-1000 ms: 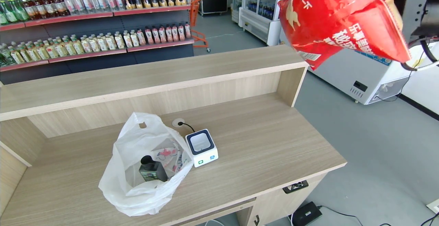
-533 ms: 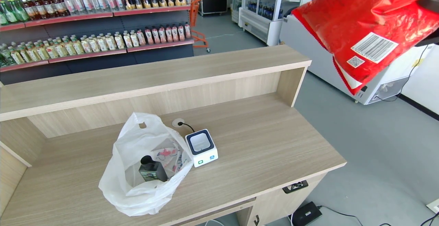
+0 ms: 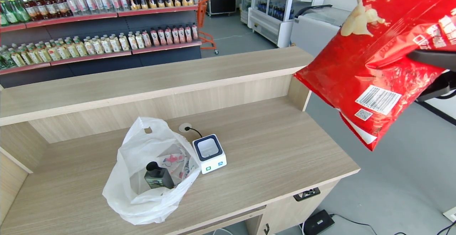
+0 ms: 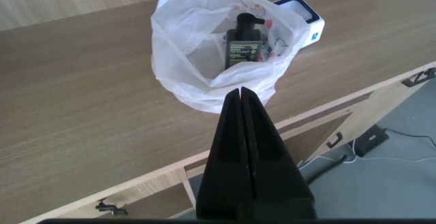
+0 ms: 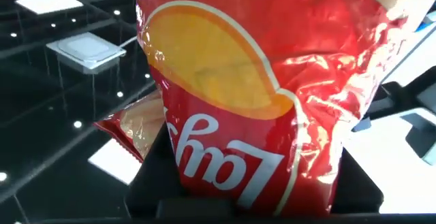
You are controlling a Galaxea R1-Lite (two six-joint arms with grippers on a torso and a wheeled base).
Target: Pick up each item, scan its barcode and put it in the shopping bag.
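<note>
Head view's top and right edges clip the chip bag (image 3: 384, 56), which covers most of the right claw (image 3: 431, 73). Lower end of the bottle (image 3: 158, 176) is hidden inside the shopping bag (image 3: 121, 192).

Shopping bag (image 3: 123, 192): on the counter (image 3: 285, 149), left of its middle, toward the near edge.
Scanner (image 3: 209, 153): on the counter, just beside the shopping bag's right side, a little farther back.
Bottle (image 3: 158, 176): inside the shopping bag.
Chip bag (image 3: 381, 60): in the right gripper (image 5: 252, 190), raised past the counter's right end.
Left gripper (image 4: 240, 91): near side of the counter, before the shopping bag.
Shelves (image 3: 96, 14): far left, behind the counter.
</note>
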